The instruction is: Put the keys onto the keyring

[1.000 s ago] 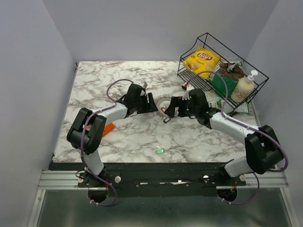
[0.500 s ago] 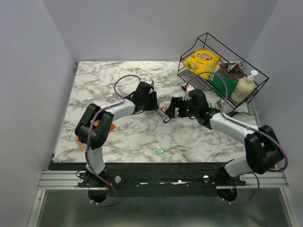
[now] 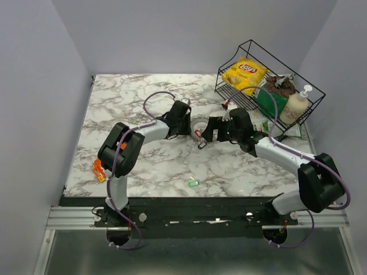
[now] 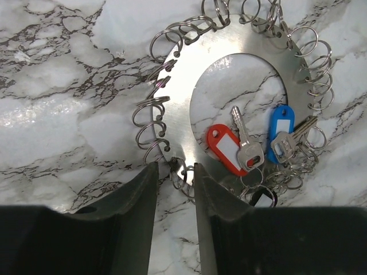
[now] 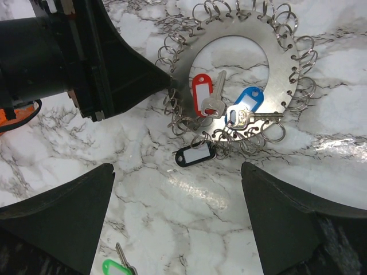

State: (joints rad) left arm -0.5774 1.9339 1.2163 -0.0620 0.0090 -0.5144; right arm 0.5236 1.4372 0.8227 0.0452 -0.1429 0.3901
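Observation:
The keyring (image 3: 199, 122) is a flat silvery disc (image 4: 183, 63) rimmed with many small split rings, lying at mid-table. A red-tagged key (image 4: 228, 150) and a blue-tagged key (image 4: 280, 130) lie in its hole, and a black tag (image 5: 195, 154) hangs off its near rim. A green-tagged key (image 3: 194, 183) lies loose nearer the front, also at the right wrist view's bottom edge (image 5: 117, 268). My left gripper (image 4: 175, 169) straddles one small rim ring, jaws narrow but a gap on both sides. My right gripper (image 5: 178, 177) hovers wide open just right of the disc, over the black tag, holding nothing.
A black wire basket (image 3: 269, 74) stands at the back right with a yellow chip bag (image 3: 245, 73) and a pump bottle (image 3: 295, 106). An orange item (image 3: 98, 170) lies by the left arm's elbow near the table's left front edge.
My left arm has reached rightward to the keyring's rim, and its jaws have narrowed around a small ring. The right arm and the keys have stayed put.

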